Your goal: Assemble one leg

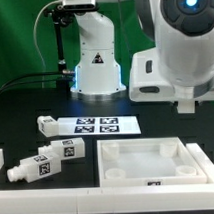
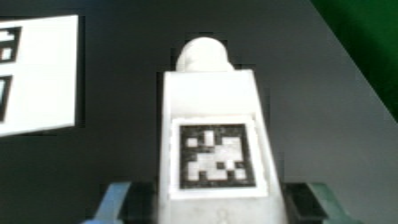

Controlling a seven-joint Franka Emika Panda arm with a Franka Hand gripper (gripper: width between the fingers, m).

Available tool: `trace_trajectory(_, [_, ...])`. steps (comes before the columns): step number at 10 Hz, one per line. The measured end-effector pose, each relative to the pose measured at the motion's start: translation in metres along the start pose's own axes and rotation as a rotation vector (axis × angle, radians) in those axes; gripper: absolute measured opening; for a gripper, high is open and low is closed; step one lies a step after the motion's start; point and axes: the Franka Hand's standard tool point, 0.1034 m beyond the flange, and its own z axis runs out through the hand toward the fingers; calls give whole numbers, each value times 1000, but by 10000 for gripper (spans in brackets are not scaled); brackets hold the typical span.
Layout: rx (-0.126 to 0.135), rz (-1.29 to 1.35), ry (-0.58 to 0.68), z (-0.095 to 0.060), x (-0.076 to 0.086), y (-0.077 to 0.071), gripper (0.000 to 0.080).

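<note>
In the wrist view a leg (image 2: 214,120) stands lengthwise between my gripper's (image 2: 214,206) two bluish fingers (image 2: 118,203). It is a white post with a black-and-white tag on the side facing the camera, and its narrow stub end points away from the hand. The jaws are closed in on its near end, one finger on each side, and hold it above the dark table. In the exterior view the arm's white wrist (image 1: 172,63) hangs high at the right, and the white end of the held leg shows just under it. Three more legs (image 1: 59,152) (image 1: 32,169) (image 1: 46,122) lie at the exterior view's left.
The large white square tray-like panel (image 1: 112,167) lies at the front right of the exterior view. The marker board (image 1: 96,123) lies in the middle, and also shows in the wrist view (image 2: 36,75). The robot base (image 1: 97,70) stands behind. Another white part (image 1: 0,159) lies at the left edge.
</note>
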Motion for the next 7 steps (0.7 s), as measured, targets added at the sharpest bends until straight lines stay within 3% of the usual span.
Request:
trace_trajectory(2, [20, -2, 129, -4, 2, -1, 285])
trace_trajectory(3, [33, -40, 200, -14, 7, 3, 285])
trace_trajectory(4, [26, -120, 250, -38, 9, 14, 285])
trace_trajectory(5, [36, -182, 319, -76, 20, 24, 285])
trace_trajectory(6, [42, -177, 393, -94, 30, 22, 285])
trace_trajectory(7, [36, -190, 505, -100, 32, 13, 285])
